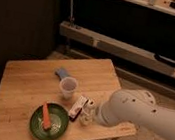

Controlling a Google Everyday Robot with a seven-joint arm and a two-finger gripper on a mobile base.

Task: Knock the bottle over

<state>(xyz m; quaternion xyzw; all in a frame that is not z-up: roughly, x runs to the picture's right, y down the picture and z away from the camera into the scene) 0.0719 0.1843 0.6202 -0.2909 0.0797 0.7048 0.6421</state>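
Approach step: my hand (95, 119), grip state I cannot tell, sits just beside the upright bottle (88, 113); next, I judge, a sideways push topples it

No text, brand, number or sign can be read anywhere. The white-and-red carton (78, 107), lying near the front edge of the desk (28, 82), carries red markings that cannot be made out. The bottle (88, 111) just beside it shows no legible label. The hand (94, 119) is by the bottle, toward the front right corner.
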